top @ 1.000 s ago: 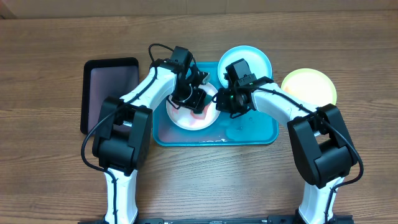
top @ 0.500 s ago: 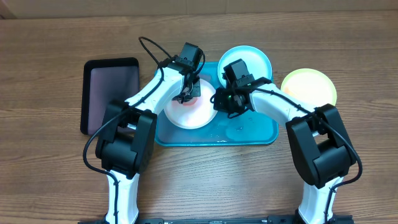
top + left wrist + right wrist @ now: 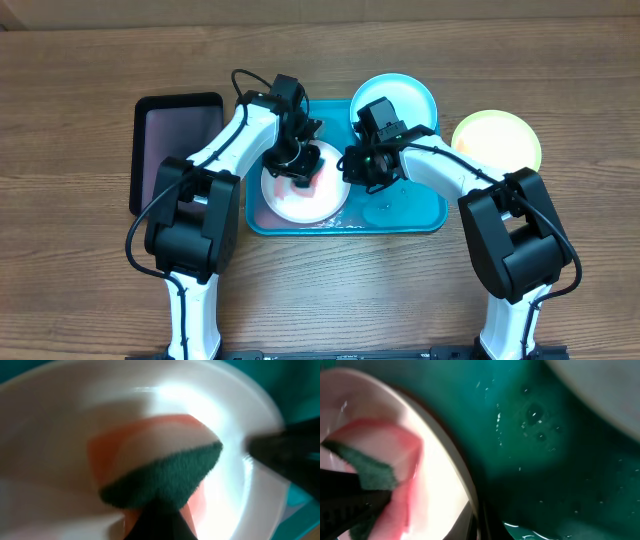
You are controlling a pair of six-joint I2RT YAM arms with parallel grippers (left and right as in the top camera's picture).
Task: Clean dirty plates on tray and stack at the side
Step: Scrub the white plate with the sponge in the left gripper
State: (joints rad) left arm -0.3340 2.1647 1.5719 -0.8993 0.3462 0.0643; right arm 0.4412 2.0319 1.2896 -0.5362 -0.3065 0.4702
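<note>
The white plate (image 3: pixel 300 200) lies on the left half of the turquoise tray (image 3: pixel 410 212). My left gripper (image 3: pixel 299 163) is shut on a sponge (image 3: pixel 165 477) with a green scouring face and a red body, pressed on the plate's inside (image 3: pixel 240 405). My right gripper (image 3: pixel 353 166) is shut on the white plate's right rim (image 3: pixel 451 455), with the wet tray floor (image 3: pixel 545 460) beside it. The sponge also shows in the right wrist view (image 3: pixel 370 476). The light blue plate (image 3: pixel 398 98) sits at the tray's far edge. The yellow-green plate (image 3: pixel 497 140) lies on the table to the right.
A smaller black tray (image 3: pixel 177 150) lies on the table left of the turquoise tray. Water drops and a wet patch (image 3: pixel 385 212) sit on the tray's right half. Both arms cross over the tray's far side.
My left gripper has pulled the sponge back from the plate's far edge toward its middle. The white plate has shifted slightly left. The right gripper has stayed on the rim.
</note>
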